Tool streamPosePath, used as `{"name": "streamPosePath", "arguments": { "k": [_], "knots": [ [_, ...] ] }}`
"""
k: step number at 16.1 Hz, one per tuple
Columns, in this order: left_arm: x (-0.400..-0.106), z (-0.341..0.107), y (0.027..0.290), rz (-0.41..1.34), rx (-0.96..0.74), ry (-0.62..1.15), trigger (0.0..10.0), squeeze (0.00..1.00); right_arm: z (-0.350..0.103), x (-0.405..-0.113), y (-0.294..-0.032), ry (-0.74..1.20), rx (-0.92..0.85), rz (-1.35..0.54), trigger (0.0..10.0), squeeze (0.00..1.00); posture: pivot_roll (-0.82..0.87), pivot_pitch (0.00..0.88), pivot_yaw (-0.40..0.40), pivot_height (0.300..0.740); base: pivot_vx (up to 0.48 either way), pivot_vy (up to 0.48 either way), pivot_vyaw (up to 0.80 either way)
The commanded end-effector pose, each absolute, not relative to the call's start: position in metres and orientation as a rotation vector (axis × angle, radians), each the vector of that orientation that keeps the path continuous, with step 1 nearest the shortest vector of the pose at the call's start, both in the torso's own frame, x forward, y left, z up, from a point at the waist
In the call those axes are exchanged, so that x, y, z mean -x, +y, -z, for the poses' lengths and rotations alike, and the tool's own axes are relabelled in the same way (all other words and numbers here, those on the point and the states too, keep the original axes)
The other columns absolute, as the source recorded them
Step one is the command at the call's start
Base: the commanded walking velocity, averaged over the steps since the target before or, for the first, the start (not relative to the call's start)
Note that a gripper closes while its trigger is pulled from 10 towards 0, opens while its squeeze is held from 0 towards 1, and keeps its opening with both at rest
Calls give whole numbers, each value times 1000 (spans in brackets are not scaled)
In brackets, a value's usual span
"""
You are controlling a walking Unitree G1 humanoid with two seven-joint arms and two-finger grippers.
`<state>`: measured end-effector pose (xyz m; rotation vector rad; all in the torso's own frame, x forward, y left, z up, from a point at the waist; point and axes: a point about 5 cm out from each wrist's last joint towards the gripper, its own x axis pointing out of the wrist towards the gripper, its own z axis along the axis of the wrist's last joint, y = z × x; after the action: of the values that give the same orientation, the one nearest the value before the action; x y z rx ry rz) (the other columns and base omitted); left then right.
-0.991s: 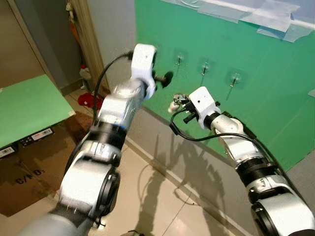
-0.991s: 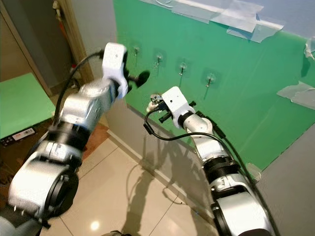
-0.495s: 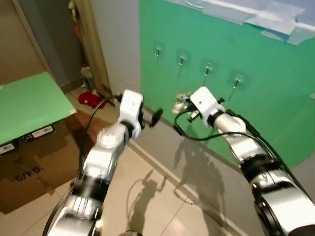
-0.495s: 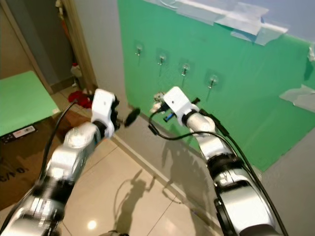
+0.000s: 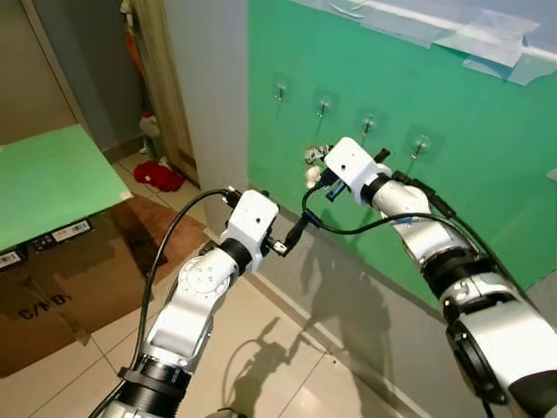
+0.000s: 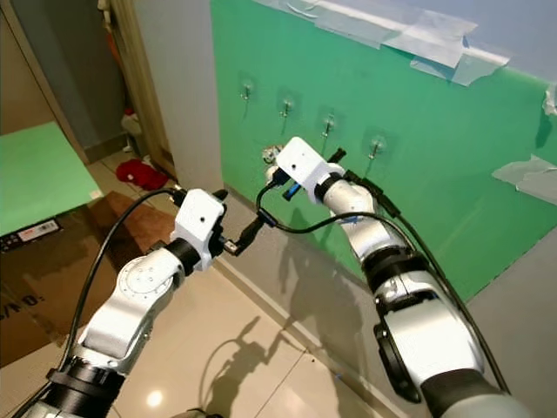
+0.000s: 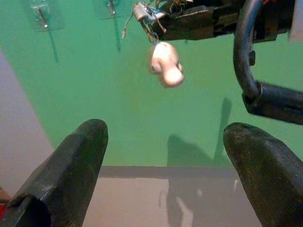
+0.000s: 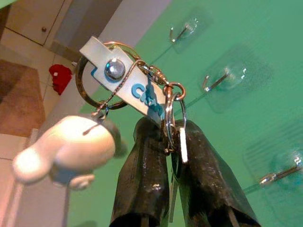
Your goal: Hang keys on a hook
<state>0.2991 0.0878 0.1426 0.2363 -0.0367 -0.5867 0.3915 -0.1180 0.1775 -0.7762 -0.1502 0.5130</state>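
Basically, nearest in: left end effector held low out front, fingers spread wide apart with nothing between them, aimed at the grey strip along the foot of the wall. A bit higher and further out: right end effector, fingers pinched together on the keys, close in front of the green board. Hanging off the key rings: a white tag with blue lettering (can't read it properly) plus a pale rounded charm dangling beneath the fingers. Bunch held just short of the hooks, not on any of them. Behind all that: four clear stick-on hooks in a row across the green board, keys roughly level with the second one from the robot's left. Pale tape along the board's top edge. Off to the robot's left: a wooden door frame, something red on the tiled floor, and a cardboard box with a green sheet lying over it.
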Motion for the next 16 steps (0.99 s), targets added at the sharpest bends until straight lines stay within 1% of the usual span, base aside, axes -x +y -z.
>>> {"name": "streamPosePath", "arguments": {
  "k": [1, 2, 3, 5, 6, 7, 8, 10, 12, 16],
  "knots": [
    [-297, -148, 90, 578, -239, -51, 10000, 0, -185, -393, -118, -183, 836, -520, 0, 0, 32, 0, -30, 740, 0, 0, 0],
    [-296, -151, 92, 578, -227, -64, 10000, 0, -185, -393, -118, -198, 905, -526, 0, 0, 33, 0, -29, 740, 0, 0, 0],
    [-294, -153, 95, 600, -221, -81, 10000, 0, -186, -393, -119, -216, 932, -523, 0, 0, 33, 0, -30, 740, 0, 0, 0],
    [-289, -141, 102, 654, -224, -38, 10000, 0, -190, -393, -120, -264, 1071, -522, 0, 0, 29, 0, -19, 740, 0, 0, 0],
    [-289, -139, 103, 656, -232, -29, 10000, 0, -191, -394, -120, -270, 1091, -521, 0, 0, 27, 0, -18, 740, 0, 0, 0],
    [-289, -139, 103, 650, -223, -21, 10000, 0, -194, -395, -123, -296, 1173, -504, 0, 0, 22, 0, -12, 740, 0, 0, 0],
    [-289, -139, 102, 649, -216, -22, 10000, 0, -196, -396, -124, -303, 1197, -499, 0, 0, 22, 0, -11, 740, 0, 0, 0],
    [-290, -142, 99, 654, -202, -27, 10000, 0, -202, -398, -129, -339, 1300, -470, 0, 0, 17, 0, -10, 740, 0, 0, 0],
    [-291, -145, 97, 656, -186, -36, 10000, 0, -206, -399, -129, -350, 1287, -459, 0, 0, 18, 0, -15, 740, 0, 0, 0],
    [-291, -151, 93, 656, -162, -54, 10000, 0, -217, -402, -129, -383, 1333, -444, 0, 0, 6, 0, -22, 740, 0, 0, 0]
  ]
}}
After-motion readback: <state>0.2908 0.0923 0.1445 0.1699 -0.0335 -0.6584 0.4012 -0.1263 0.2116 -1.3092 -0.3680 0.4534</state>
